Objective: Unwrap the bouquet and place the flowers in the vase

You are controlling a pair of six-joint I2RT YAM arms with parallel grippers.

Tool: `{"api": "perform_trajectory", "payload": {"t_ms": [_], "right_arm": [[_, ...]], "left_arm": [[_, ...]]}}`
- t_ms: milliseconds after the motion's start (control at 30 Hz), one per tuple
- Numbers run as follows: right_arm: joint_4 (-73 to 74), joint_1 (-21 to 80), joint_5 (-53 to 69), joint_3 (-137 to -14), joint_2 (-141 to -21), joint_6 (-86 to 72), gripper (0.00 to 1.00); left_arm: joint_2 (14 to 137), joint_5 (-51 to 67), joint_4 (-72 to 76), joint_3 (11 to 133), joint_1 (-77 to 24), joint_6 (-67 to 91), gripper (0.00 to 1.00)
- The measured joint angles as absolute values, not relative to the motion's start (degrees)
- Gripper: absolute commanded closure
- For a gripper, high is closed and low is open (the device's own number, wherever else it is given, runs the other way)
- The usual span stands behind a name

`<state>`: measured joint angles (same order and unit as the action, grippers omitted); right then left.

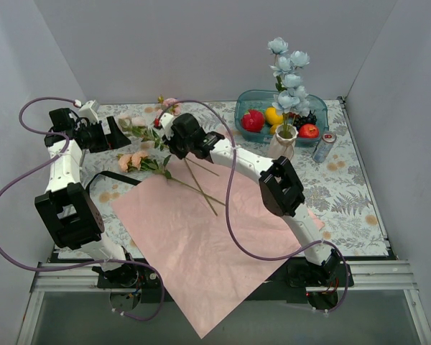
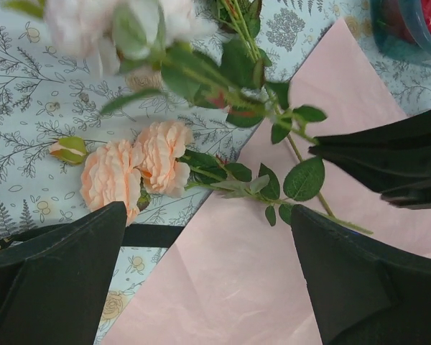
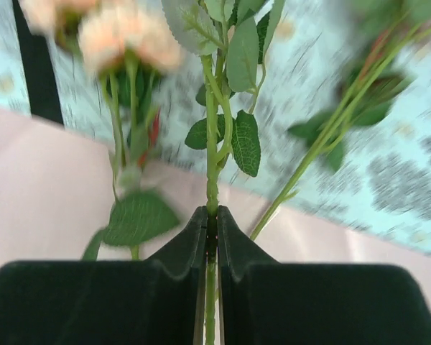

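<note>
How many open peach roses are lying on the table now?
2. One peach rose lies on the patterned tablecloth; the other is right beside it, nearer the pink paper. Others may be hidden from these views.

Bright even light, soft shadows, right wrist view blurred

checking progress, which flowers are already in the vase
The pale blue blooms: they stand upright in the white vase, while the peach roses lie flat beside the pink paper.
</note>
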<state>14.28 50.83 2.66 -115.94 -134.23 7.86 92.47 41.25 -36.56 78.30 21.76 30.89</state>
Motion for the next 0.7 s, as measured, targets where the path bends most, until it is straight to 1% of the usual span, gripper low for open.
{"api": "perform_trajectory", "payload": {"t_ms": [167, 333, 400, 500, 700], "right_arm": [[14.4, 49.4, 1.5, -123.9, -131.9, 7.7, 0.99], [12.6, 47.3, -1.5, -124.4, -123.0, 7.9, 0.99], [10.5, 46.8, -2.8, -121.5, -117.1, 8.3, 0.99], [4.7, 46.6, -4.6, -112.2, -104.9, 9.9, 0.99], [-12.9, 45.4, -7.8, -94.6, -80.5, 15.3, 0.99]], "left_arm": [[92.5, 42.0, -38.3, 79.8, 22.2, 30.9, 0.02], [92.5, 43.5, -39.1, 82.2, 22.8, 30.9, 0.02], [92.5, 44.3, -39.2, 82.6, 23.2, 30.9, 0.02], [92.5, 45.2, -39.7, 82.7, 23.6, 30.9, 0.02], [92.5, 46.5, -40.2, 82.7, 23.9, 31.3, 0.02]]}}
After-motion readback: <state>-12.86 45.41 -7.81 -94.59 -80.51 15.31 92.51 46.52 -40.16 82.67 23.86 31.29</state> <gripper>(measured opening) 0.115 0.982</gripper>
